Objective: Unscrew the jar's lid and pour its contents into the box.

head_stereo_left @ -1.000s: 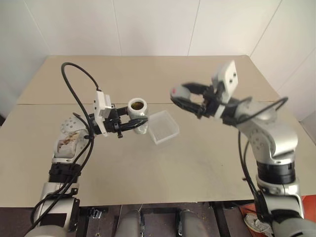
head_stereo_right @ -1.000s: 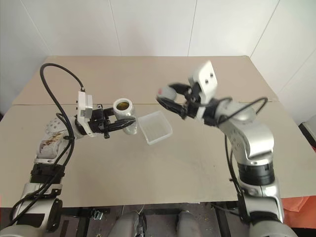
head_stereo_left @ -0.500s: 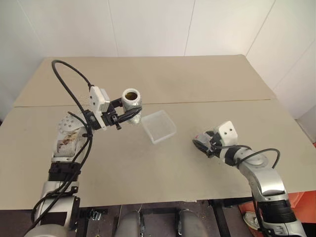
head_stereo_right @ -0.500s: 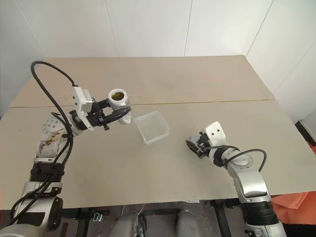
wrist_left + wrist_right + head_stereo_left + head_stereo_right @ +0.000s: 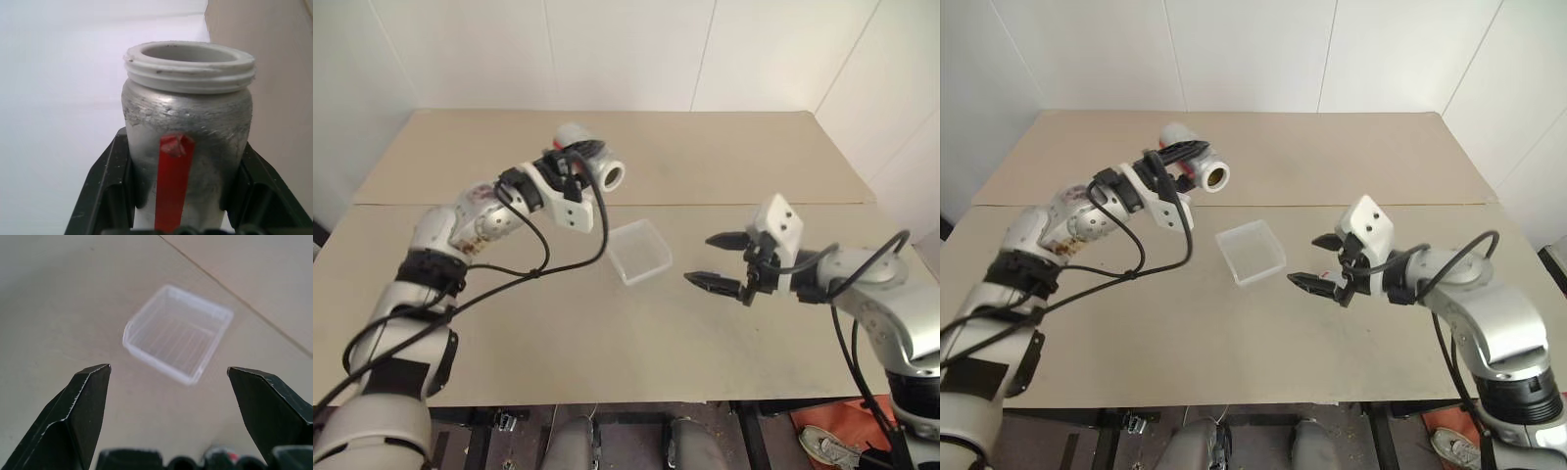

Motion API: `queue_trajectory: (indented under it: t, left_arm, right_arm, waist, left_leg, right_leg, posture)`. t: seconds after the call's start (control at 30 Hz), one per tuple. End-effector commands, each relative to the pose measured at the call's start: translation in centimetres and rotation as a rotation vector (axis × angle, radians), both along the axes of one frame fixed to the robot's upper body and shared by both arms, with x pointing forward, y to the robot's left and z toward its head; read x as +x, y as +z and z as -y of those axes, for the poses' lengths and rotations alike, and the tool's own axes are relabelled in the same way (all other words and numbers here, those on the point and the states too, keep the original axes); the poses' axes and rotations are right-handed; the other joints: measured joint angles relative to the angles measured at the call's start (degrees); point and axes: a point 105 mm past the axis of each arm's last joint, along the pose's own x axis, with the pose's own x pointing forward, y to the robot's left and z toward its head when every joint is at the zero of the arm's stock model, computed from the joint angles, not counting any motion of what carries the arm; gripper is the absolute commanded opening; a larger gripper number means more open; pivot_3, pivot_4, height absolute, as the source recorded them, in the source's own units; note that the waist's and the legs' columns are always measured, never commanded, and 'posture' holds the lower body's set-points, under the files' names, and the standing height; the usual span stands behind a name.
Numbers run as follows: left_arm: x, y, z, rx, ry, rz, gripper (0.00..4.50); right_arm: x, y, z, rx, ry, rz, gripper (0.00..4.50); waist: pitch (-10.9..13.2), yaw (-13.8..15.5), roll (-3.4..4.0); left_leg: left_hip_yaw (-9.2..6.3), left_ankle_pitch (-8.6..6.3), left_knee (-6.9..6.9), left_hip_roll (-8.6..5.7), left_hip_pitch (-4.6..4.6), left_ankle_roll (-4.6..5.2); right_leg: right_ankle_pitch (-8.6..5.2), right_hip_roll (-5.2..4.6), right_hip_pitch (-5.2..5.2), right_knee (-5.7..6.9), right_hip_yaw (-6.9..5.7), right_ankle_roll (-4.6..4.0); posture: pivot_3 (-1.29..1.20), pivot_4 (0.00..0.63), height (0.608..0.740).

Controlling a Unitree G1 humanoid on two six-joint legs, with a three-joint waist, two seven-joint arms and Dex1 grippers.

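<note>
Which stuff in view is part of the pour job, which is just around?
Job:
- jar, lidless, tipped in left gripper
- brownish contents in its mouth
- box on the table
- right gripper, open, empty
- lid, probably the red-marked bit below it

Around:
- table
- arm cables

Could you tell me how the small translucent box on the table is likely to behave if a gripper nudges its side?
The box looks like thin, translucent plastic and appears empty, so it is probably very light and would likely slide across the smooth table rather than resist. Its shallow, flat-bottomed shape suggests it would skid before it tipped. The thin walls may flex a little under a push.
</note>
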Motion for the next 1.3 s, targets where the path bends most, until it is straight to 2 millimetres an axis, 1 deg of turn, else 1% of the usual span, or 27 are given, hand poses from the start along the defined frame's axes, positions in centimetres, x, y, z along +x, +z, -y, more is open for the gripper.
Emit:
queue_trajectory:
  t: [0.03,0.07,0.17,0.2,0.23,0.37,0.47,0.53,0.6,0.73,0.77,0.83,0.9,0.97,1.07,1.13,1.23,1.3]
  left_arm:
    - [0.9,-2.6,0.7,0.252,-0.034,0.141,1.92]
    - [1.0,-3.1,1.1,0.294,-0.057,0.181,1.92]
    - [1.3,-4.2,3.6,0.314,-0.118,0.242,1.92]
    - [1.5,-4.6,4.2,0.332,-0.114,0.249,1.92]
    - [1.6,-4.9,4.5,0.346,-0.111,0.257,1.92]
    - [1.4,-4.8,5.5,0.315,-0.142,0.299,1.92]
    - [1.2,-4.6,5.3,0.314,-0.151,0.339,1.92]
    - [1.1,-4.5,5.1,0.316,-0.162,0.357,1.92]
    - [1.1,-4.4,4.8,0.290,-0.153,0.332,1.92]
    - [1.4,-3.3,3.6,0.175,-0.103,0.246,1.92]
    - [1.4,-2.8,2.9,0.107,-0.082,0.182,1.92]
    - [1.6,-1.8,1.4,-0.089,-0.014,0.031,1.92]
    - [0.9,-1.3,0.3,-0.210,-0.033,-0.100,1.92]
    - [0.8,-0.7,-1.2,-0.455,0.011,-0.261,1.92]
    - [0.5,-1.5,-4.1,-0.776,0.060,-0.550,1.92]
    - [-0.1,-2.1,-5.5,-0.956,0.059,-0.717,1.92]
    - [-1.0,-3.0,-7.0,-1.191,0.048,-0.922,1.92]
    - [-1.3,-3.7,-7.7,-1.309,0.054,-1.018,1.92]
  right_arm:
    - [-0.5,1.2,-0.7,-0.010,0.054,0.026,4.44]
    - [-0.5,1.4,-0.8,-0.012,0.061,0.031,4.44]
    - [-0.3,1.9,-0.9,-0.011,0.055,0.052,4.44]
    - [-0.4,2.1,-0.9,-0.006,0.050,0.062,4.44]
    - [-0.4,2.2,-1.0,-0.003,0.048,0.067,4.44]
    - [-1.1,3.0,-1.2,0.034,0.053,0.088,4.44]
    - [-2.1,3.3,-1.4,0.058,0.081,0.098,4.44]
    - [-2.2,3.4,-1.4,0.068,0.082,0.097,4.44]
    - [-2.2,3.4,-1.4,0.071,0.075,0.097,4.44]
    - [-2.1,3.2,-1.4,0.071,0.075,0.104,4.44]
    - [-2.1,3.2,-1.4,0.075,0.078,0.108,4.44]
    - [-2.1,3.3,-1.4,0.084,0.084,0.114,4.44]
    - [-2.0,3.3,-1.4,0.083,0.092,0.140,4.44]
    - [-2.0,3.2,-1.3,0.089,0.105,0.163,4.44]
    - [-1.9,3.0,-1.1,0.109,0.116,0.196,4.44]
    - [-1.7,2.8,-0.9,0.116,0.113,0.205,4.44]
    - [-1.3,2.4,-0.7,0.122,0.100,0.205,4.44]
    - [-1.0,2.3,-0.6,0.127,0.091,0.204,4.44]
  waist:
    - [0.0,0.0,0.00]
    - [0.0,-0.1,0.00]
    - [0.0,0.0,-0.02]
    - [0.0,0.1,-0.03]
    - [0.0,0.2,-0.03]
    - [0.0,-0.1,-0.03]
    - [0.0,-0.2,-0.04]
    - [0.0,-0.2,-0.04]
    - [0.0,-0.2,-0.04]
    - [0.0,-0.2,-0.04]
    - [0.0,-0.2,-0.04]
    - [0.0,-0.2,-0.03]
    - [0.0,-0.4,-0.03]
    - [0.0,-0.6,0.00]
    - [0.0,-0.7,0.00]
    - [0.0,-0.9,0.00]
    - [0.0,-1.0,0.00]
    - [0.0,-0.8,0.00]
  left_leg:
    - [0.13,-0.01,-0.01,0.01,0.00,0.02]
    - [0.21,-0.01,0.00,0.02,-0.05,0.03]
    - [0.36,-0.01,0.05,0.04,-0.32,0.02]
    - [0.34,0.00,0.12,0.04,-0.45,0.01]
    - [0.34,0.00,0.17,0.04,-0.51,0.01]
    - [0.32,0.10,0.34,0.04,-0.96,-0.15]
    - [0.31,0.14,0.33,0.06,-0.95,-0.20]
    - [0.31,0.09,0.35,0.06,-0.94,-0.11]
    - [0.30,0.07,0.36,0.05,-0.92,-0.07]
    - [0.29,0.07,0.37,0.05,-0.92,-0.07]
    - [0.29,0.07,0.37,0.05,-0.92,-0.07]
    - [0.29,0.08,0.38,0.05,-0.92,-0.09]
    - [0.25,0.13,0.39,0.10,-0.89,-0.18]
    - [0.16,0.16,0.37,0.13,-0.83,-0.23]
    - [0.11,0.21,0.49,0.14,-0.78,-0.32]
    - [0.08,0.21,0.56,0.16,-0.78,-0.32]
    - [0.06,0.17,0.70,0.13,-0.78,-0.24]
    - [0.00,0.13,0.86,0.12,-0.79,-0.17]
  right_leg:
    - [0.00,0.00,-0.01,-0.01,0.01,0.01]
    - [-0.02,0.00,-0.03,0.00,-0.04,0.03]
    - [-0.02,0.00,-0.25,0.03,-0.10,0.04]
    - [-0.01,-0.01,-0.33,0.04,-0.15,0.04]
    - [-0.01,-0.03,-0.38,0.04,-0.16,0.04]
    - [0.01,-0.03,-0.82,0.17,-0.19,0.07]
    - [0.01,-0.02,-0.85,0.22,-0.19,0.07]
    - [0.02,-0.03,-0.85,0.23,-0.17,0.07]
    - [0.02,-0.04,-0.83,0.26,-0.17,0.07]
    - [0.02,-0.06,-0.83,0.29,-0.17,0.07]
    - [0.02,-0.07,-0.83,0.28,-0.17,0.07]
    - [0.02,-0.08,-0.83,0.28,-0.17,0.07]
    - [0.02,-0.08,-0.85,0.31,-0.15,0.06]
    - [0.03,-0.08,-0.85,0.32,-0.09,0.06]
    - [0.02,-0.09,-0.82,0.42,-0.02,0.06]
    - [0.02,-0.08,-0.80,0.45,0.03,0.06]
    - [0.02,-0.07,-0.80,0.58,0.07,0.07]
    - [0.01,-0.06,-0.78,0.71,0.08,0.08]
  posture:
    - [0.00,0.150,0.740]
    - [0.00,0.150,0.740]
    - [0.00,0.150,0.740]
    - [0.00,0.150,0.740]
    - [0.00,0.150,0.740]
    - [0.00,0.150,0.740]
    - [0.00,0.150,0.740]
    - [0.00,0.150,0.740]
    - [0.00,0.150,0.740]
    - [0.00,0.150,0.740]
    - [0.00,0.150,0.740]
    - [0.00,0.150,0.740]
    - [0.00,0.150,0.740]
    - [0.00,0.150,0.740]
    - [0.00,0.150,0.740]
    - [0.00,0.150,0.740]
    - [0.00,0.150,0.740]
    - [0.00,0.150,0.740]
